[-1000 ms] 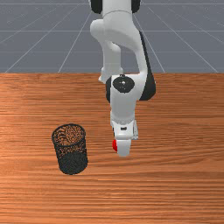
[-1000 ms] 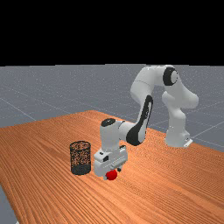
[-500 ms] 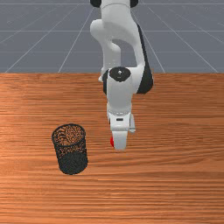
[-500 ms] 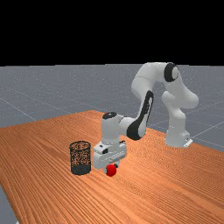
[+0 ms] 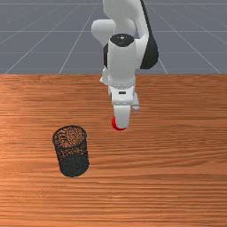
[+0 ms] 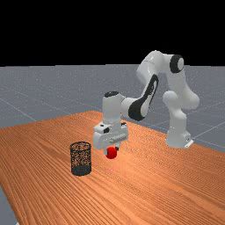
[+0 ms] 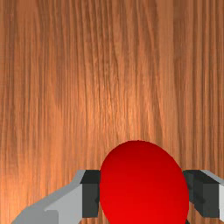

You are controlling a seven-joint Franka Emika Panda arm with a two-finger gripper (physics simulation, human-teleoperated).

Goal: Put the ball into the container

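Leftmost in the front view and the far view is the container [image 5: 72, 165], a dark mesh basket standing upright on the orange-brown wooden table [image 5: 177, 177], its round mouth open at the top and the wood showing through its weave. To the right of the container in both views, outside it and apart from its wall, is the red ball [image 6: 111, 153], held up off the wood. The front view has it partly hidden by the hand, and farther back toward the arm's side of the table than the container. At that same place right of the container, the gripper [image 6: 111, 151] points down and pinches the ball; in the wrist view the dark pads [image 7: 90, 194] press on it from two opposite sides, with bare wood grain beyond. Farther right of the container in the far view, the white and grey arm [image 6: 148, 72] bends up and over, then runs down to its base [image 6: 178, 139], well apart from the container, near the table's far edge.
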